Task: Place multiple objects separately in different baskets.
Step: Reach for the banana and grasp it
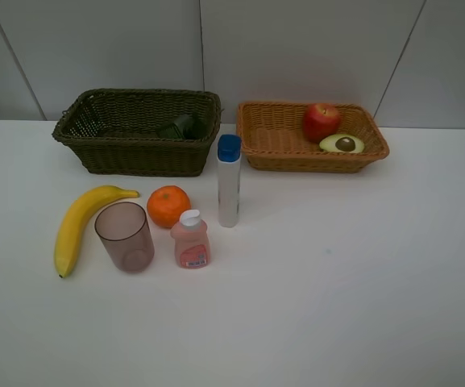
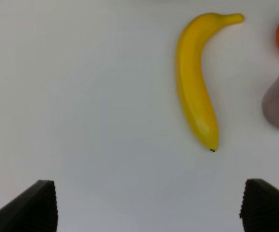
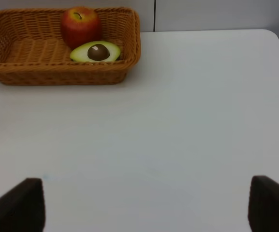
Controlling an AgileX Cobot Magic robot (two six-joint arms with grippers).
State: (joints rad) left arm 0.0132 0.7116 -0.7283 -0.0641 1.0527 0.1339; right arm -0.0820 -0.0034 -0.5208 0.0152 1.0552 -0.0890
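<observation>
White counter (image 1: 361, 290) has a long yellow banana (image 1: 77, 227) on the left. Left hand (image 2: 149, 205) and right hand (image 3: 146, 203) are both spread wide apart above it.

A smooth white surface (image 1: 361, 306) with rounded far corners spreads under flat, even light, its back edge meeting a pale grey panelled wall (image 1: 296, 48) divided by 3 thin dark seams, 1 upright near the middle.
</observation>
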